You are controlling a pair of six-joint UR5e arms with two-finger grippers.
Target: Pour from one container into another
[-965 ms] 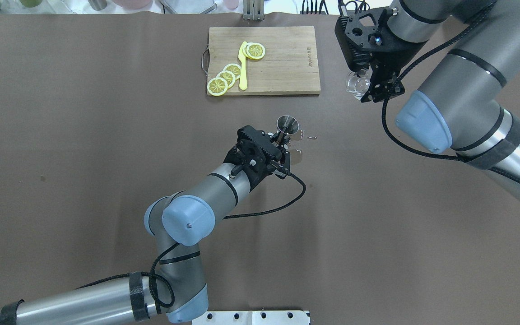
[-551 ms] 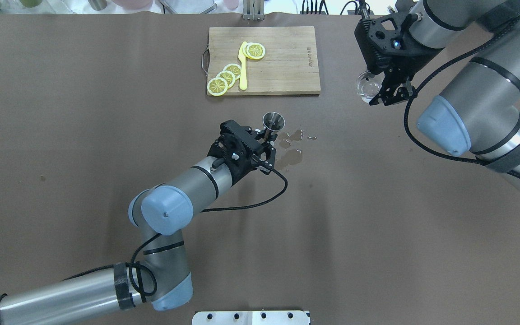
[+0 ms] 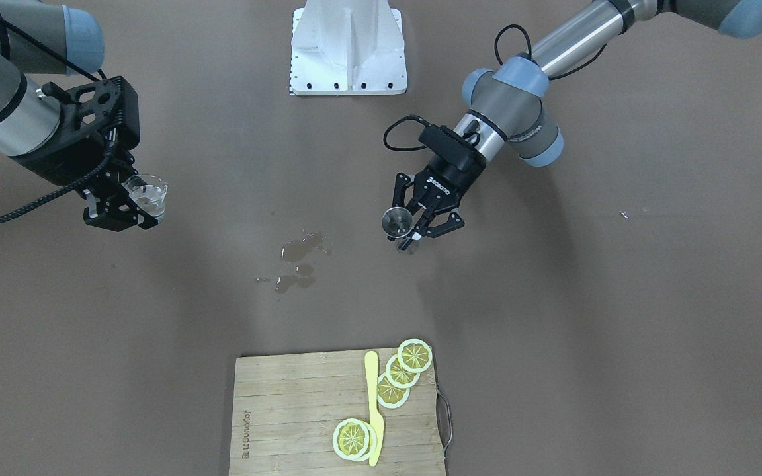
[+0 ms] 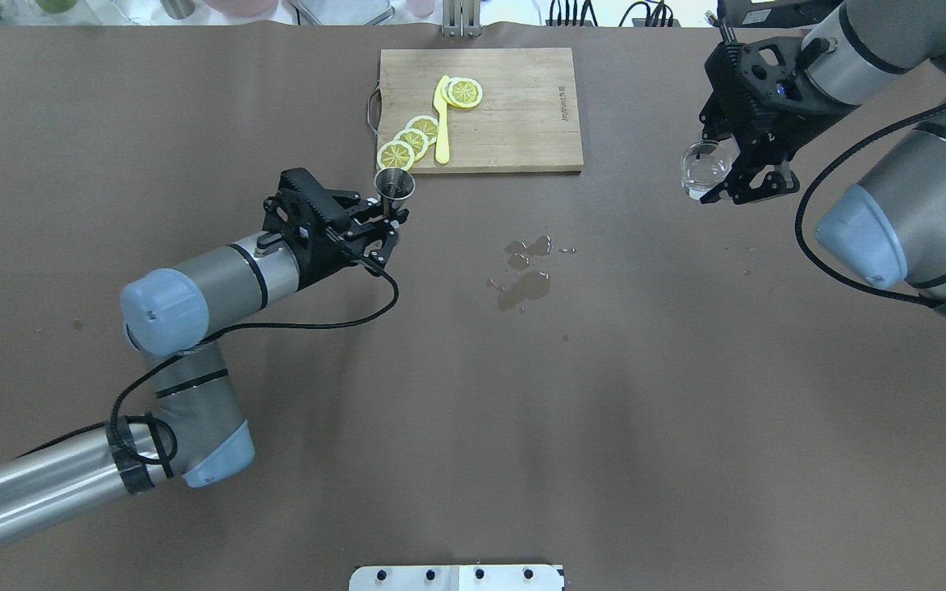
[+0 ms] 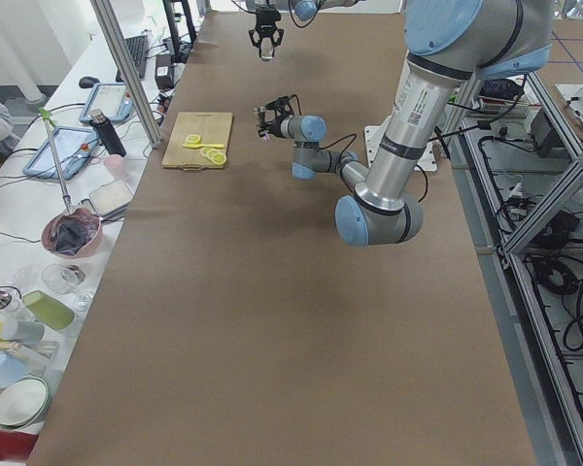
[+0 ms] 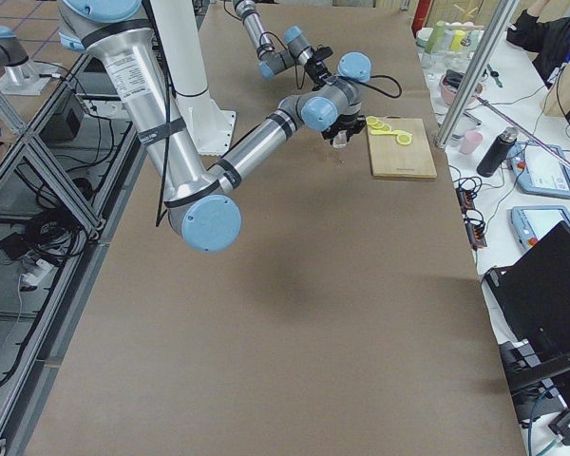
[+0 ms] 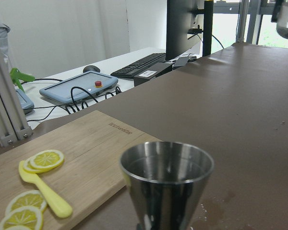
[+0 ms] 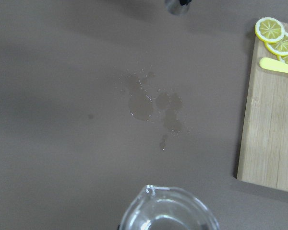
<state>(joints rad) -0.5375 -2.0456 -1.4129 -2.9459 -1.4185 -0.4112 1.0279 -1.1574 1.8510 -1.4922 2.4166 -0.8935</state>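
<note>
Left end effector (image 4: 387, 220): pinched on the narrow lower part of the steel jigger, left of centre in the overhead frame.
Steel jigger (image 4: 394, 184): upright, mouth up. In the overhead frame it shows just beside the lower left corner of the cutting board. The left wrist view shows its rim round and level.
Right end effector (image 4: 726, 182): clamped on the side of the glass beaker, in the upper right of the overhead frame.
Glass beaker (image 4: 701, 168): upright and clear, its pouring lip visible at the bottom of the right wrist view. It is well apart from the steel jigger, and I cannot tell how much it holds.
Spill (image 4: 525, 275): several wet patches on the surface near the middle of the overhead frame, between the two arms.
Cutting board (image 4: 514, 123): wooden, flat on the surface at top centre of the overhead frame.
Lemon slices (image 4: 411, 139): on the left part of the cutting board, beside the yellow knife (image 4: 442, 123).
Surface (image 4: 686, 410): brown and matte.
</note>
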